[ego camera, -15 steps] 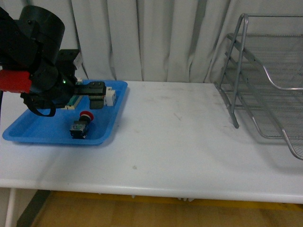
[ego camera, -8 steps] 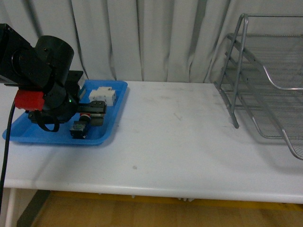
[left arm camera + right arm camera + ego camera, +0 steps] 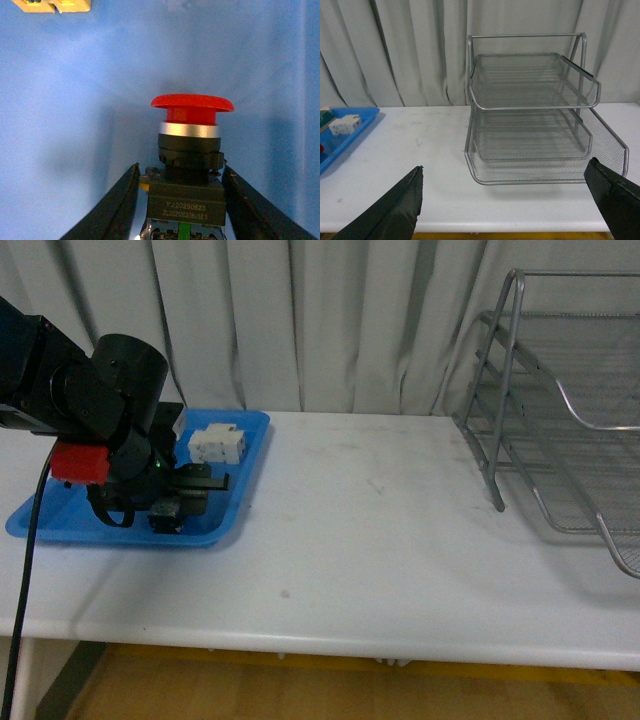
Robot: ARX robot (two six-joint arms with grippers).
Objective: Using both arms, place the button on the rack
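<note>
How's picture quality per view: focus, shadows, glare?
Front view: soft and a bit grainy, left arm dark with little detail, rack cut off at the edge. Left wrist view: button sharp, label print legible, soft shadows on the tray. Right wrist view: even light, rack crisp, fingers underexposed.

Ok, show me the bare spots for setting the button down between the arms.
The white tabletop is bare from the blue plastic tray across to the silver wire-mesh rack, and along its front edge. Crowded: the tray, where the left arm's fingers flank the red-capped push button, near a white blocky part.
</note>
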